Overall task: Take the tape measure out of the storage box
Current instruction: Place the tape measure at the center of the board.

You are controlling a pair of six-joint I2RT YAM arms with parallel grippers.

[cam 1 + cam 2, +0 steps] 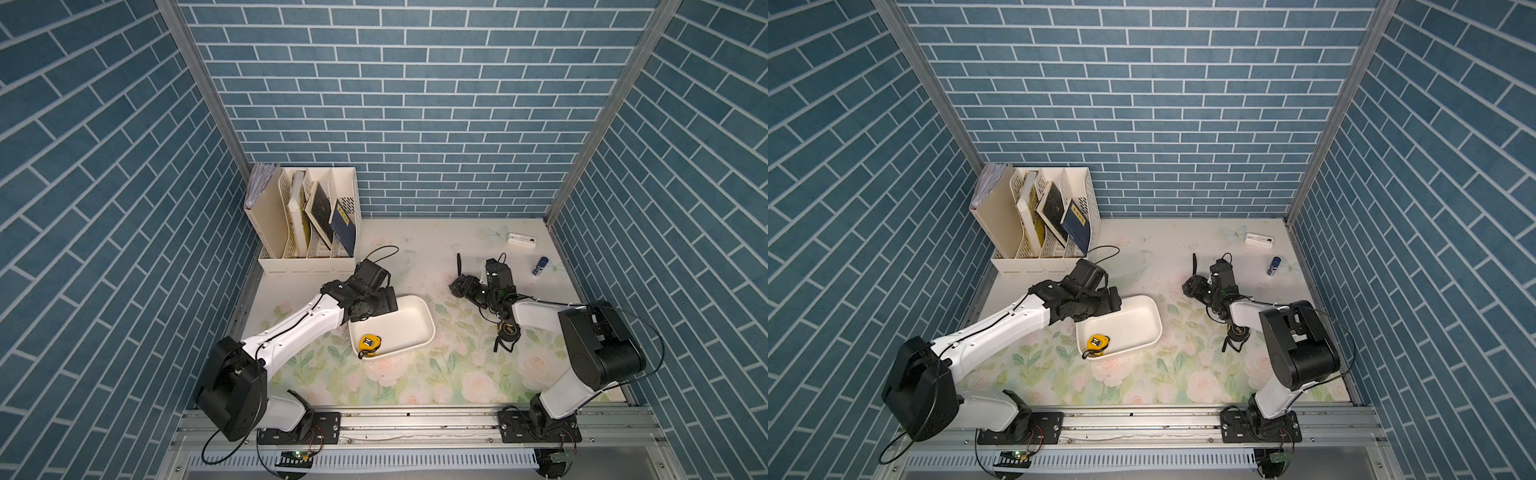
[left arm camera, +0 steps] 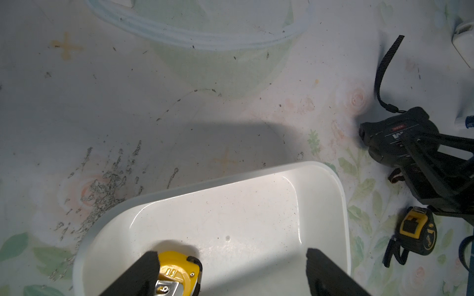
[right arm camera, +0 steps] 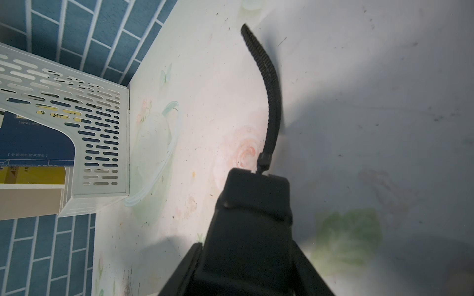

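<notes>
Only wrist view shows left end effector [image 2: 232,258] spread above tape measure [image 2: 179,269]

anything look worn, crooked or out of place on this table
Yes. The floral table cover is scuffed, with dark flaked patches beside the storage box. In the file rack, the books lean crookedly instead of standing straight. Nothing looks spilled.
</notes>
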